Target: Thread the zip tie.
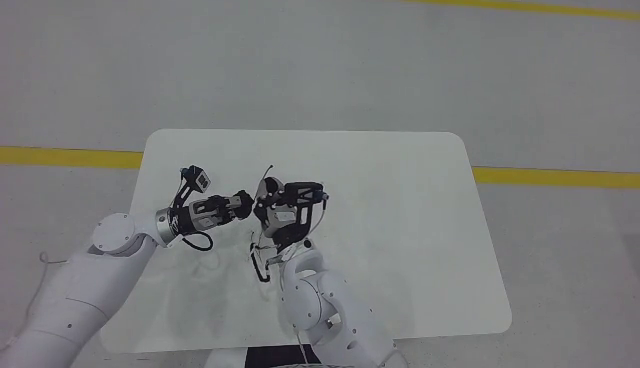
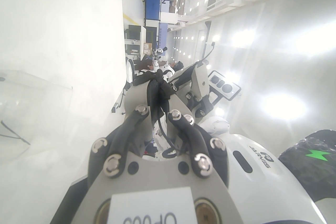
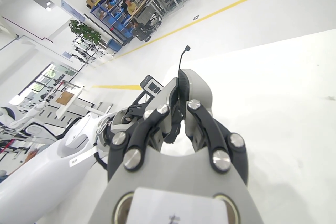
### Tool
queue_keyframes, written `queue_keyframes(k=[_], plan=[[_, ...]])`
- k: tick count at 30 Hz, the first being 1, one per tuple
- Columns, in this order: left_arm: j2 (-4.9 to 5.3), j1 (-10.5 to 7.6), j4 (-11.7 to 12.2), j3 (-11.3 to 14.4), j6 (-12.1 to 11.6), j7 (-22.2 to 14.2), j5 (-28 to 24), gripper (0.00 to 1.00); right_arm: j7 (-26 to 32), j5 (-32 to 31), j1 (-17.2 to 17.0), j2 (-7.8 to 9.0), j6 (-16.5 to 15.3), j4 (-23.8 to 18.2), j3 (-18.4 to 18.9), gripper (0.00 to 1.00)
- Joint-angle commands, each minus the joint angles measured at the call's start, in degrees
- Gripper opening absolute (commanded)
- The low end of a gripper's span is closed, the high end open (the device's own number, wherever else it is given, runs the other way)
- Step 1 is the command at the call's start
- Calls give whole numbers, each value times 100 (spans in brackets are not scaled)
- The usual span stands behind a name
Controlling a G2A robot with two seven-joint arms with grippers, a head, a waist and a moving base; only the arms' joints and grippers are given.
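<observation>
your right tool [image 3: 180, 83] clamped on the black zip tie [image 3: 180, 59], head end poking up, left tool [image 2: 157, 83] pinched closed right beside it, both over the worktop [image 1: 400, 218]

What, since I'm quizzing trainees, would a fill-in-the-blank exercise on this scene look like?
1. The right tool is ____ on the thin black plastic zip tie.
2. The zip tie's small square head sticks out past that tool's ____.
3. Both tools hang over the ____ rounded-corner table.
4. The left tool points at the ____ tool.
Missing words: shut; fingertips; white; right.
</observation>
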Motion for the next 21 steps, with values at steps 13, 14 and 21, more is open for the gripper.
queue_keyframes(k=[13,14,21], plan=[[0,0,0,0,0,0,0,0,36,7,2,8,33,18,-27,0],[0,0,0,0,0,0,0,0,38,1,1,9,34,20,-31,0],[0,0,0,0,0,0,0,0,30,-4,-4,14,49,18,-43,0]])
